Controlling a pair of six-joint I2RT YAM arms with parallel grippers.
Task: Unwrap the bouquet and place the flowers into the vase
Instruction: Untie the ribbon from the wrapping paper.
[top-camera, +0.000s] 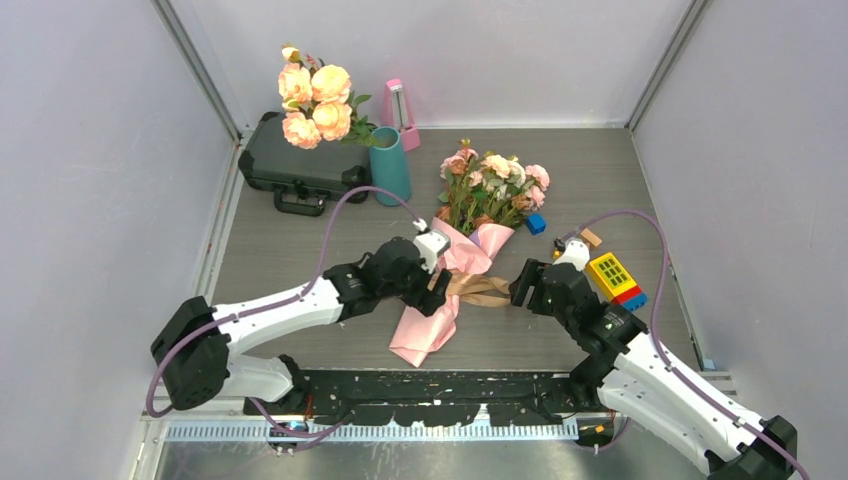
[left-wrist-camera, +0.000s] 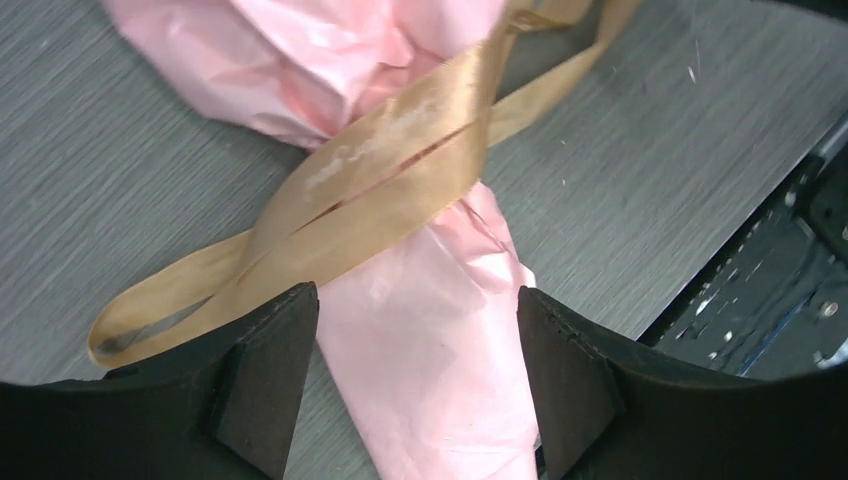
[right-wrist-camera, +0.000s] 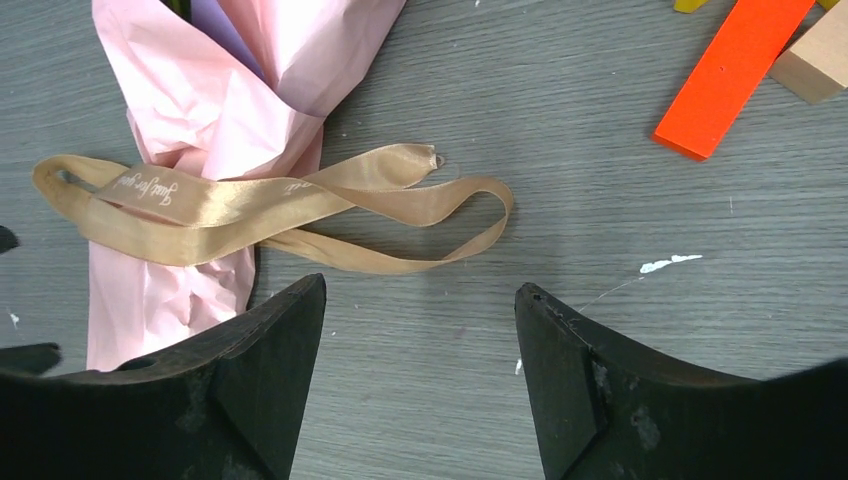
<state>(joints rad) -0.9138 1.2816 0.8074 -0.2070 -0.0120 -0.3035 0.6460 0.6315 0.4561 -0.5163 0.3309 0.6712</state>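
The bouquet (top-camera: 465, 255) lies on the table in pink crinkled paper, its flowers (top-camera: 492, 185) pointing away from me. A tan ribbon (top-camera: 482, 289) crosses the paper (left-wrist-camera: 420, 370) loosely, its loops and ends trailing on the table (right-wrist-camera: 400, 215). My left gripper (top-camera: 437, 278) is open and straddles the narrow lower end of the paper (left-wrist-camera: 418, 295) just below the ribbon (left-wrist-camera: 380, 190). My right gripper (top-camera: 520, 286) is open over bare table (right-wrist-camera: 421, 290), just right of the ribbon's loose ends, holding nothing. The teal vase (top-camera: 390, 165) stands upright at the back left.
Big peach-orange roses (top-camera: 315, 100) rise above a black case (top-camera: 300, 165) beside the vase, with a pink metronome-shaped object (top-camera: 400, 115) behind. A blue block (top-camera: 536, 223), a yellow brick (top-camera: 612, 275), an orange bar (right-wrist-camera: 735, 75) and a wooden block (right-wrist-camera: 810, 65) lie to the right.
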